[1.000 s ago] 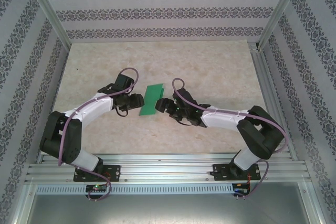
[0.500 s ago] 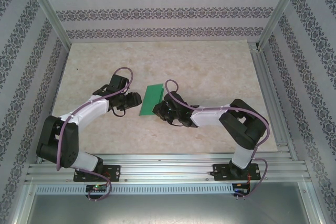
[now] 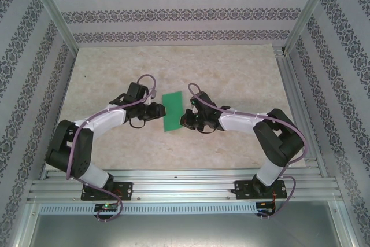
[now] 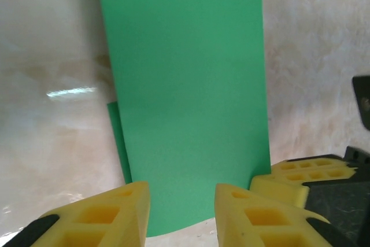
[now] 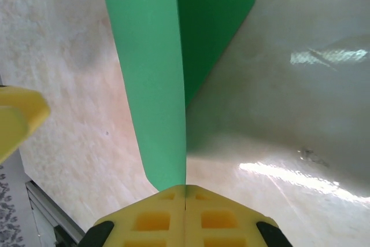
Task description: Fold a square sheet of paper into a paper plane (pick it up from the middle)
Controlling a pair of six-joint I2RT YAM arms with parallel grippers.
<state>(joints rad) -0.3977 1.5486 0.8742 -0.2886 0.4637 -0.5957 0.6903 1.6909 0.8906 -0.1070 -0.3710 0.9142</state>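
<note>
One paper, marbled table, patterned walls.

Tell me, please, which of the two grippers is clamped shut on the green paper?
The right gripper: its fingers meet on the edge of the green paper, while the fingers of the left gripper stand apart.

Place: a robot lab test cell, not a home or shop.
Enclosure: aluminium frame posts boxing in the workspace, with patterned wall panels on three sides.
Bench: a bare marble-look bench.
Mounting: a slotted aluminium rail at the near edge, carrying the left arm and right arm.
Wiring: exposed purple cables and small circuit boards.
</note>
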